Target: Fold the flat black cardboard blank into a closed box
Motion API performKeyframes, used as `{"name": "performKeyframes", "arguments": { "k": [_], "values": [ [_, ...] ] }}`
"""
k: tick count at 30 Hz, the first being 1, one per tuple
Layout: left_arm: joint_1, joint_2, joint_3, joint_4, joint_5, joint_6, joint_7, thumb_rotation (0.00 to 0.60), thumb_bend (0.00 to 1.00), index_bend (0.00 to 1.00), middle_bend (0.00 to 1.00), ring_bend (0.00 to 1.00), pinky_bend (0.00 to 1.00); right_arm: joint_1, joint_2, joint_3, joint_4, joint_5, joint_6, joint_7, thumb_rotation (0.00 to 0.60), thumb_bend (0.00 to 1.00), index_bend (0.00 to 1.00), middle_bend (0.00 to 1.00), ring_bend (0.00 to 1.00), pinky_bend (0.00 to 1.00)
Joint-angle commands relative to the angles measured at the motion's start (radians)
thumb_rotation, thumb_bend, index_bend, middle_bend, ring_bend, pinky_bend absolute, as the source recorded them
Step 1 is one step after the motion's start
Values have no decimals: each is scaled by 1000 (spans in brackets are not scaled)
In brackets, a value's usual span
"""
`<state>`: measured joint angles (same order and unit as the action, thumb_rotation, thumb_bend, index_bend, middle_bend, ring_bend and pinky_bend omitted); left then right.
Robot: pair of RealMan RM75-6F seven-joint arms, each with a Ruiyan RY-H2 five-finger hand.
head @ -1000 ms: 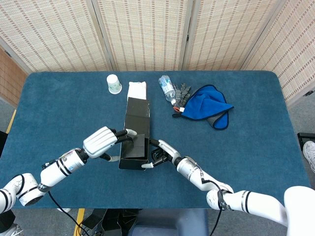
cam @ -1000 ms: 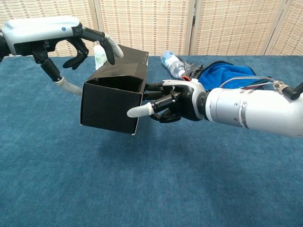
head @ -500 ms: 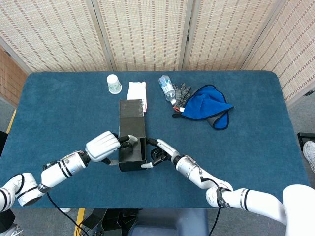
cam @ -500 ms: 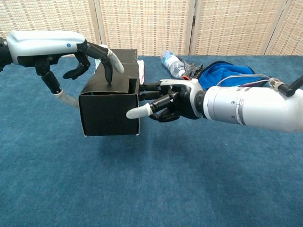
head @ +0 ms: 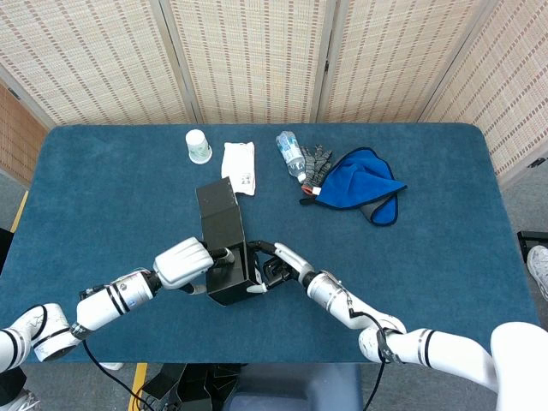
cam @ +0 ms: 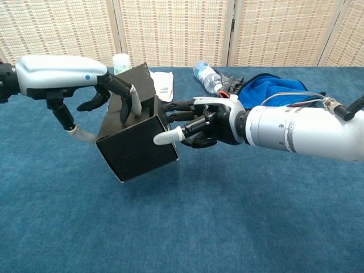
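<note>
The black cardboard box (head: 224, 244) is partly folded, a long carton lifted off the table and tilted, its far end swung left. In the chest view the box (cam: 136, 151) shows its closed front face and an open top. My left hand (head: 182, 263) holds it from the left; my left hand's fingers (cam: 128, 99) curl down onto the top flap. From the right, my right hand (head: 276, 263) grips the near end. Seen from the chest, the right hand (cam: 199, 122) lays its thumb across the front face while its other fingers press the right side.
Along the back of the blue table (head: 103, 205) stand a paper cup (head: 198, 145), a white packet (head: 239, 161), a lying plastic bottle (head: 292, 156), grey gloves (head: 318, 161) and a blue cloth (head: 360, 184). Woven screens close off the far side.
The box has rotated: its far end swung left and its front face tipped, lower left corner dropping. My left hand's fingers came down onto the top flap; the right hand kept its grip.
</note>
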<state>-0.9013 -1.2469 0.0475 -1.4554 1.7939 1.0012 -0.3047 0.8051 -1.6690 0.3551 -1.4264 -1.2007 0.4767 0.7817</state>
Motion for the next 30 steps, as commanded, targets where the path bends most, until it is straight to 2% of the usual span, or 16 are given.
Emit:
{"name": "performKeyframes", "arguments": {
  "k": [1,11,23,30],
  "values": [
    [6,-22,13,11,-3,-3,-8,600,217,458,316,751,591,-2,-5,-11,11,-3,2,-5,600,323,336,421,762,1000],
    [20,-106,63,79,16,-1,-42,600,218,445,320,743,591,-22,-23,-59,46,-39,20,-6,600,327,339,421,762,1000],
    [6,-143,70,102,20,-12,-18,600,218,568,493,732,579,-35,-24,-81,57,-112,46,68,600,326,339,421,762,1000],
    [5,-153,72,107,15,-5,-16,600,218,616,561,726,547,-35,-18,-89,60,-135,64,102,600,326,339,421,762,1000]
  ]
}}
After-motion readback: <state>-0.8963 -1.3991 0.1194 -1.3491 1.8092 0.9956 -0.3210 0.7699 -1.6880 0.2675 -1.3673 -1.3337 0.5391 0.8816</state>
